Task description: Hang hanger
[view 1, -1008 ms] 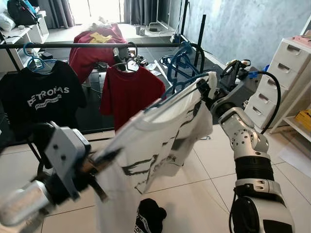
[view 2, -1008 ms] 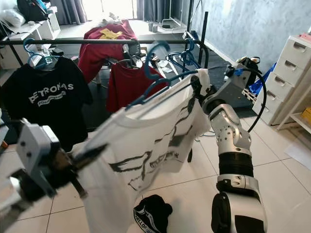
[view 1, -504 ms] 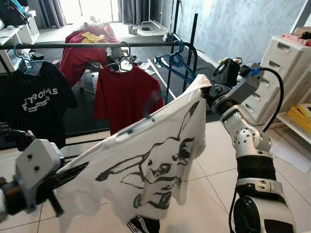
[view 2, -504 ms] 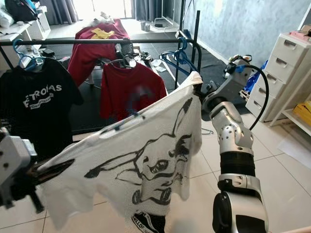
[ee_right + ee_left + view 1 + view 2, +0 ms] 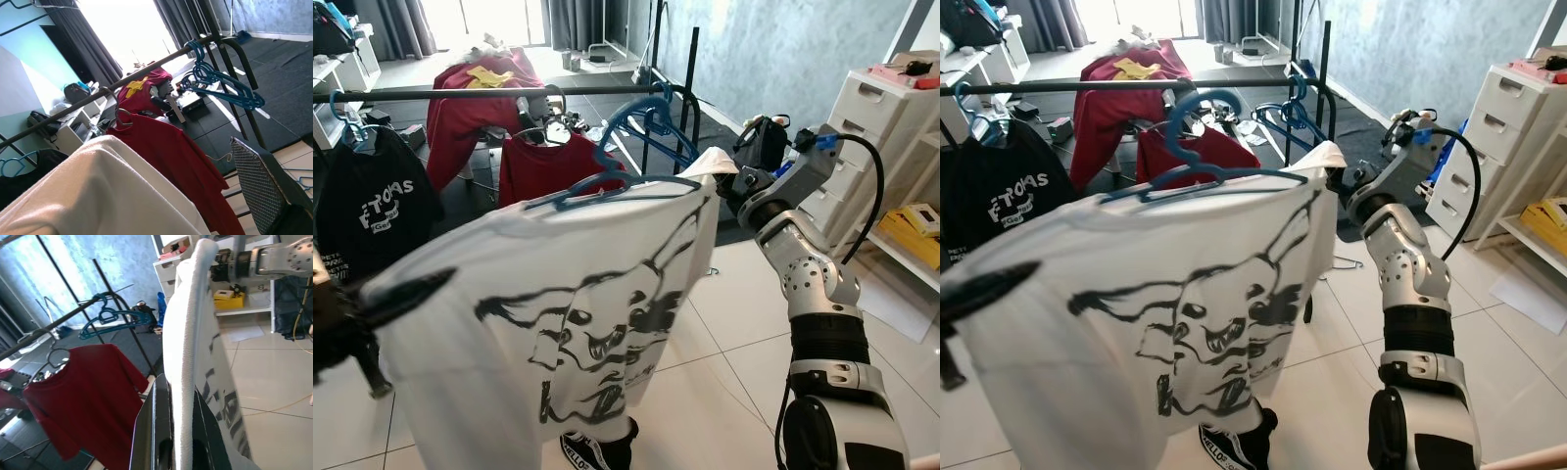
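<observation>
1. Blue hanger carries the white T-shirt, near of the rail.
2. Left pincer pinches one shirt shoulder; the other is draped over a finger of the open right pincer.
3. Lift level, clear the red shirt, hook onto the rail.

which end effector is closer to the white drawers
Right. The right end effector holds the white shirt's shoulder just beside the drawers; the left end effector grips the shirt's other end, far across from them.
</observation>
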Controlling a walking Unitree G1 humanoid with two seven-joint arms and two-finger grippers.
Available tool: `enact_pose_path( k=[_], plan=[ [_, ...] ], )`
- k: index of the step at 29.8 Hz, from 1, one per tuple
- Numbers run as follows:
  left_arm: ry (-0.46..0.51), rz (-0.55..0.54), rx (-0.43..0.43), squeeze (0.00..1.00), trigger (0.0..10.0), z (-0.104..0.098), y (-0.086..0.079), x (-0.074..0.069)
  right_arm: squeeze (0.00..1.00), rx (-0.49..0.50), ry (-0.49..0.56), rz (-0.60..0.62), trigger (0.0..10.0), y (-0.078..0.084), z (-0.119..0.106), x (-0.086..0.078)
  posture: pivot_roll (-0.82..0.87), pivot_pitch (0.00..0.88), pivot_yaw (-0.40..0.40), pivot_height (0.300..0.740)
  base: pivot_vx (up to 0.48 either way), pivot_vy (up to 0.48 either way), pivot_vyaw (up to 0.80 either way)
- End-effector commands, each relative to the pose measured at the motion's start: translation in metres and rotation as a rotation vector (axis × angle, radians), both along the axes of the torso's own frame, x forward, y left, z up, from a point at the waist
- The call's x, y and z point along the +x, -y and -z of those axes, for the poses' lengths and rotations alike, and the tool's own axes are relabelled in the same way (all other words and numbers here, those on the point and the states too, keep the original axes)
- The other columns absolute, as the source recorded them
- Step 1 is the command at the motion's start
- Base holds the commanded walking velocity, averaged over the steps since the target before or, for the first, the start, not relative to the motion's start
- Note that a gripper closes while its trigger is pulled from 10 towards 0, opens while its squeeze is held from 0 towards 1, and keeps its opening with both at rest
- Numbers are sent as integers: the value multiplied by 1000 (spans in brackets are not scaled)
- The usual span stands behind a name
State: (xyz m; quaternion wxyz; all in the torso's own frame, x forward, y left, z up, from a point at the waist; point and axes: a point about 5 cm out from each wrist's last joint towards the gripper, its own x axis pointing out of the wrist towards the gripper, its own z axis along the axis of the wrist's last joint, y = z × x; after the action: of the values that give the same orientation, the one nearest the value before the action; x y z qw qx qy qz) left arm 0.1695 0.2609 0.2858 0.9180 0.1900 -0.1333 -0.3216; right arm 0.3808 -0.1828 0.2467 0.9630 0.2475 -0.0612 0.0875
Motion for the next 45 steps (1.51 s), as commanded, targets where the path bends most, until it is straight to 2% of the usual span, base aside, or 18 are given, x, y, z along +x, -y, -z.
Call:
enact_pose_path(
  k=[1, 4, 9, 15, 17, 19, 21, 23, 25, 29, 36, 38, 39, 40, 41, 42, 43, 45],
  plan=[
    [62, -14, -33, 0, 10000, -9, -11, -8, 0, 4, -12, 26, 10000, 8, 1, -1, -68, 0, -46, 740, 0, 0, 0],
    [81, -25, -57, 0, 10000, -13, -18, -13, 0, 0, -17, 29, 10000, 11, 3, -1, -64, 0, -50, 740, 0, 0, 0],
    [1, -137, 39, 0, 10000, 0, -31, -7, 0, -1, -22, 24, 10000, 10, 4, 0, -57, 0, -51, 740, 0, 0, 0],
    [-39, -111, 61, 0, 10000, 13, -19, -1, 0, 4, -21, 9, 10000, 5, 4, 0, -57, 0, -51, 740, 0, 0, 0],
    [-22, -62, 9, 0, 10000, 14, -8, 2, 0, 7, -24, -2, 10000, 2, 5, 0, -58, 0, -53, 740, 0, 0, 0],
    [52, 73, -154, 0, 10000, 6, 17, 3, 0, 10, -33, -25, 10000, -4, 8, 0, -57, 0, -54, 740, 0, 0, 0],
    [92, 146, -238, 0, 10000, 0, 28, 2, 0, 9, -39, -37, 10000, -8, 10, 0, -57, 0, -54, 740, 0, 0, 0],
    [92, 146, -238, 0, 10000, 0, 28, 2, 0, 9, -39, -37, 10000, -8, 10, 0, -57, 0, -54, 740, 0, 0, 0],
    [116, 294, -314, 0, 10000, -4, 45, -5, 0, 9, -48, -58, 10000, -15, 13, -1, -67, 0, -53, 740, 0, 0, 0],
    [104, 369, -297, 0, 10000, -6, 43, -15, 0, 8, -48, -65, 10000, -16, 13, -1, -68, 0, -51, 740, 0, 0, 0],
    [165, 354, -339, 0, 10000, -17, 36, -12, 0, 15, -52, -92, 10000, -20, 14, -1, -56, 0, -51, 740, 0, 0, 0],
    [184, 300, -398, 0, 10000, -15, 39, 0, 0, 16, -38, -187, 10000, -35, 15, -5, -54, 0, -48, 740, 0, 0, 0],
    [177, 232, -444, 0, 10000, -10, 45, 16, 0, -10, 30, -392, 10000, -60, 12, -18, -53, 0, -48, 740, 0, 0, 0],
    [141, 162, -478, 0, 10000, -3, 53, 32, 529, -118, 103, -656, 10000, -88, 10, -40, -54, 0, -48, 740, 0, 0, 0],
    [141, 162, -478, 0, 10000, -3, 53, 32, 529, -118, 103, -656, 10000, -88, 10, -40, -54, 0, -48, 740, 0, 0, 0],
    [103, 103, -473, 0, 10000, 4, 62, 49, 1000, -212, 157, -893, 10000, -109, 15, -66, -49, 0, -52, 740, 0, 0, 0],
    [79, 73, -459, 0, 10000, 8, 67, 57, 1000, -267, 180, -1036, 10000, -121, 20, -83, -48, 0, -52, 740, 0, 0, 0],
    [79, 73, -459, 0, 10000, 8, 67, 57, 1000, -267, 180, -1036, 10000, -121, 20, -83, -48, 0, -52, 740, 0, 0, 0]
  ],
)
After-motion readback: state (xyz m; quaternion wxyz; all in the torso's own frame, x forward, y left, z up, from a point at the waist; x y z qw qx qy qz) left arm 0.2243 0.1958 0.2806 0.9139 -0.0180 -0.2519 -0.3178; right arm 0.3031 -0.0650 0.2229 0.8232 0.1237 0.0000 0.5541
